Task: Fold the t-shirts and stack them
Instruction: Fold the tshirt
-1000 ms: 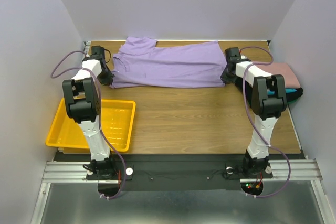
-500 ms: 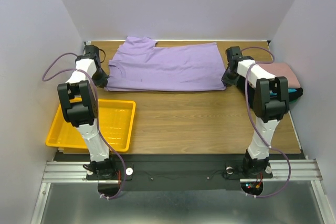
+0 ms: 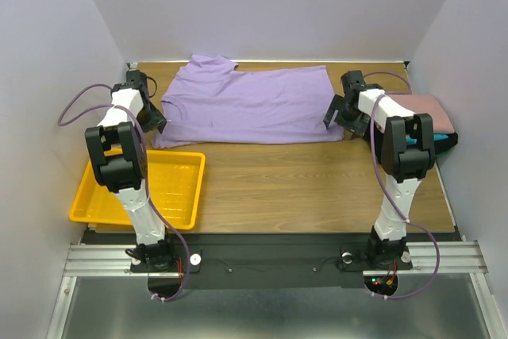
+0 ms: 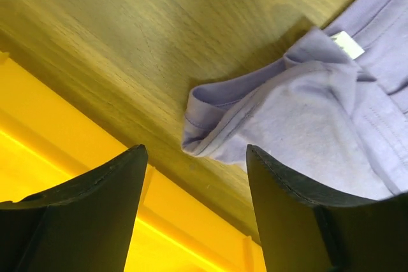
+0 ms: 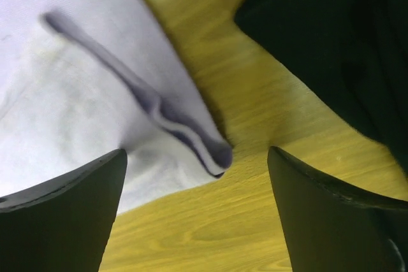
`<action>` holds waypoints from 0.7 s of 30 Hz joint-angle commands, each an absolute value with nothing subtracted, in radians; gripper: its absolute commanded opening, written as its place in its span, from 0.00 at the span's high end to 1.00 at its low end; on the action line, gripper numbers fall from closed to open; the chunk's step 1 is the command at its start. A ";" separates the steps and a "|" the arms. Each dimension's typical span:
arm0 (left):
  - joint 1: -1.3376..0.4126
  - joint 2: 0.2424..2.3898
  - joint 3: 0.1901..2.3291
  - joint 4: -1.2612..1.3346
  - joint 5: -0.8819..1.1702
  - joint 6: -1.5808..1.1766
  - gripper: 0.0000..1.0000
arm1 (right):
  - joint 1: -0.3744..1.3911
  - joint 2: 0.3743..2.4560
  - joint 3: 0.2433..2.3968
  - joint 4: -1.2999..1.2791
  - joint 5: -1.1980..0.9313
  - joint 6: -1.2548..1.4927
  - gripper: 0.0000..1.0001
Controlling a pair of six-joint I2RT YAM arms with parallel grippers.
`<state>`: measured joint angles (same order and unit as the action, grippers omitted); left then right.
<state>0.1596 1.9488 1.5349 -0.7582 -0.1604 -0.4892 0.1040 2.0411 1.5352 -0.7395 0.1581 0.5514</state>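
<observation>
Scene: two robot arms reach over a wooden table (image 3: 302, 180), seen from above, with one close view from each wrist.
Lavender t-shirt (image 3: 250, 105): lies sideways along the far part of the table, neck toward the left and hem toward the right, mostly flat.
Finished stack: at the table's right edge, a folded pink shirt (image 3: 432, 113) on top, with teal (image 3: 413, 139) and black (image 3: 446, 142) cloth showing beneath it.
Yellow tray (image 3: 87, 196): near left, just beside the shirt's near left corner but not touching it.
Left arm (image 3: 119, 148): its jaws stand apart and hold nothing. The wrist view shows the bunched sleeve corner (image 4: 210, 119) on the wood just past the two tips.
Right arm (image 3: 401, 148): its jaws are also apart and empty, straddling the near right hem corner (image 5: 191, 132), where the cloth is doubled into layers.
Step in hand: probably the lengthwise fold of the lavender t-shirt, with both arms posted at its near corners. The shirt is not yet compact enough to stack.
Next move: it looks as if both arms have just let go of their corners, and the left arm must now move toward the far side of the shirt's left end.
Care needed: uneven travel would skew the fold, and the left corner lies close to the tray rim.
</observation>
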 commanded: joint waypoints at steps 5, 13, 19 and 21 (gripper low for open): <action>0.121 1.864 1.687 -0.753 -0.160 -0.492 0.18 | 0.097 1.967 1.617 -0.736 0.005 0.440 0.00; 0.026 2.095 1.905 -0.772 -0.087 -0.454 0.17 | 0.103 1.939 1.614 -0.666 -0.065 0.362 0.00; 0.023 2.114 1.859 -0.769 -0.132 -0.465 0.27 | 0.103 1.960 1.605 -0.663 -0.008 0.357 0.00; 0.023 2.114 1.833 -0.773 -0.155 -0.469 0.27 | 0.103 1.967 1.603 -0.663 -0.006 0.357 0.00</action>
